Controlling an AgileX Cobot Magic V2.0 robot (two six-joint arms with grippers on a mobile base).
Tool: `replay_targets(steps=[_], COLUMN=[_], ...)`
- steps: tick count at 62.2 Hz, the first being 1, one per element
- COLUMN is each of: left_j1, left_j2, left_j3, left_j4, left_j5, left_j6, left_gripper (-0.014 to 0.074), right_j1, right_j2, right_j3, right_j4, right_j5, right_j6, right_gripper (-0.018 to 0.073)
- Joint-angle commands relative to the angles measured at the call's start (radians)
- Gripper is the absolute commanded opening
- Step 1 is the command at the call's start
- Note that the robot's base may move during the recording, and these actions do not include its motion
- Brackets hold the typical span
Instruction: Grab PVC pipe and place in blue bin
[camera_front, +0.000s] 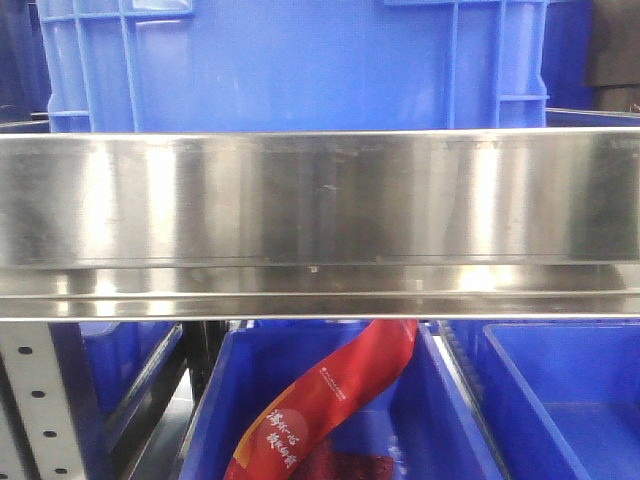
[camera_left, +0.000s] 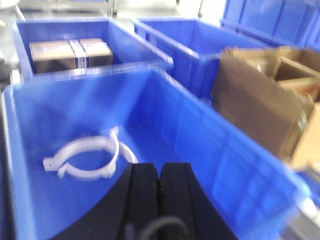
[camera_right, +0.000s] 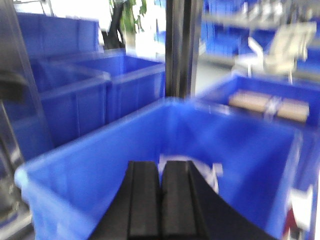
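In the left wrist view the PVC pipe (camera_left: 87, 157), white curved half-ring straps that overlap, lies on the floor of a large blue bin (camera_left: 210, 145). My left gripper (camera_left: 159, 167) hangs over that bin, just right of the straps, shut with nothing between its fingers. The right wrist view is blurred. It shows my right gripper (camera_right: 161, 167) shut above a blue bin (camera_right: 90, 160), with white PVC pipe (camera_right: 212, 172) partly hidden behind its fingertips. Neither gripper appears in the front view.
Beyond the near bin stand a blue bin with a taped cardboard box (camera_left: 70, 52), another blue bin (camera_left: 200, 40) and brown cartons (camera_left: 270, 100). A dark upright post (camera_right: 182, 50) rises behind the right gripper. A steel shelf rail (camera_front: 320, 220) crosses the front view over bins holding a red package (camera_front: 330, 400).
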Motion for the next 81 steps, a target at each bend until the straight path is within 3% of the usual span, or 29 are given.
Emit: replay_targets(steps=[1, 12, 24, 34, 44, 81], left_j1=[-0.004, -0.004, -0.004, -0.004, -0.004, -0.004], left_j2=[-0.044, -0.175, -0.381, -0.537, -0.623, -0.650], left_j3=[0.051, 0.307, 0.659, 0.799, 0.801, 0.801], left_j4=[0.003, 0.003, -0.001, 0.045, 0.101, 0.121], left_j5=[0.005, -0.139, -0.403, -0.581, -0.616, -0.604], left_j6=[-0.004, -0.004, -0.004, -0.004, -0.004, -0.004], left_gripper=[-0.0111, -0.0111, -0.0111, -0.0111, -0.0111, -0.0111], right_j1=[0.001, 0.001, 0.001, 0.001, 0.001, 0.001], right_j2=[-0.036, -0.130, -0.264, -0.293, -0.293, -0.293], right_j3=[0.019, 0.188, 0.444, 0.498, 0.497, 0.497], right_j4=[0.023, -0.025, -0.007, -0.007, -0.007, -0.007], right_j5=[0.034, -0.072, -0.375, -0.502, -0.620, -0.579], right_j6=[-0.006, -0.007, 0.010, 0.010, 0.010, 0.010], right_gripper=[-0.0168, -0.0168, -0.0168, -0.0168, -0.0168, -0.0168])
